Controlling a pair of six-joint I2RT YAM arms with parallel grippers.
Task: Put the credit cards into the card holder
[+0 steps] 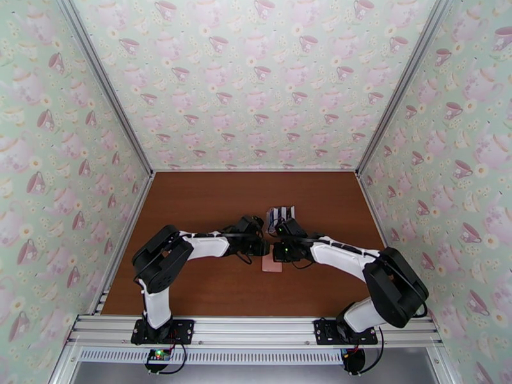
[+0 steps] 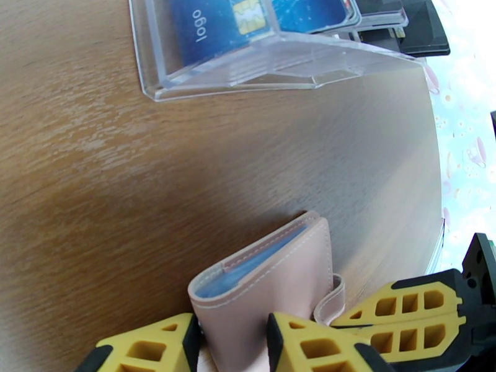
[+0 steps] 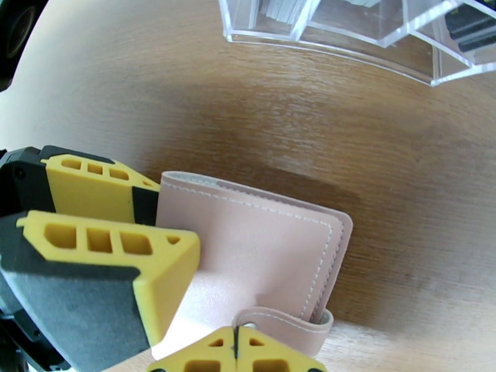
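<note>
The card holder (image 2: 273,283) is a pink wallet, folded, with pale blue pockets showing at its edge. My left gripper (image 2: 230,331) is shut on it, one yellow finger on each face. In the top view the wallet (image 1: 271,266) lies at mid-table, with the left gripper (image 1: 261,246) and the right gripper (image 1: 278,252) meeting above it. My right gripper (image 3: 235,349) is shut, its tips against the end of the snap tab (image 3: 282,323); I see nothing between them. The credit cards (image 2: 248,13) stand in the clear rack, a blue one in front.
The clear plastic card rack (image 1: 280,216) stands just beyond the wallet, close to both wrists, holding white cards (image 3: 285,7) and dark ones (image 2: 412,23). Brown wooden tabletop (image 1: 205,206) stretches to either side. Patterned walls close the left, back and right.
</note>
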